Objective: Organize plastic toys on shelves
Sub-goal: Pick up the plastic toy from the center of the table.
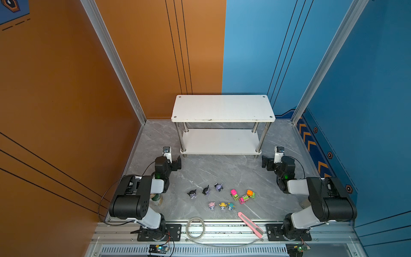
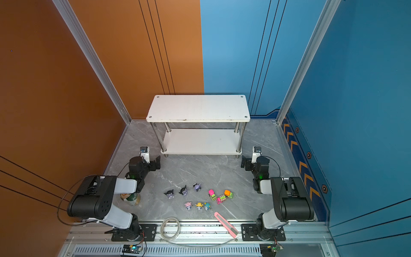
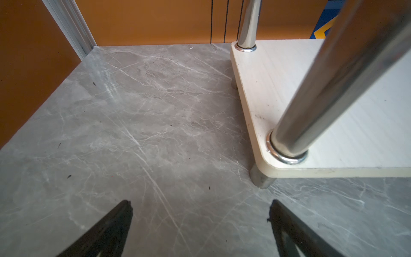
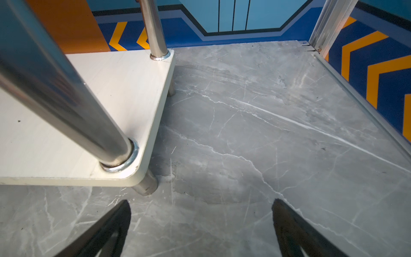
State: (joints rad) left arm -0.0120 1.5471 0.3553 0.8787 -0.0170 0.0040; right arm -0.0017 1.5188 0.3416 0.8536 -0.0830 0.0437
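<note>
**Toys grouped on the table before the shelves**

The plastic toys [image 1: 222, 205] sit in three clusters on the marble table [image 1: 211, 171], well in front of the shelves [image 1: 222, 108]. The left gripper [image 3: 200, 207] and right gripper [image 4: 201, 205] hover near the shelves' front legs, fingers spread wide, holding nothing.

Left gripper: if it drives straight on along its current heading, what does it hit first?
The left gripper, open, heads over bare tabletop beside the shelves toward the orange wall. Its shelf-side finger may clip the near corner leg first; depth unclear.
</note>
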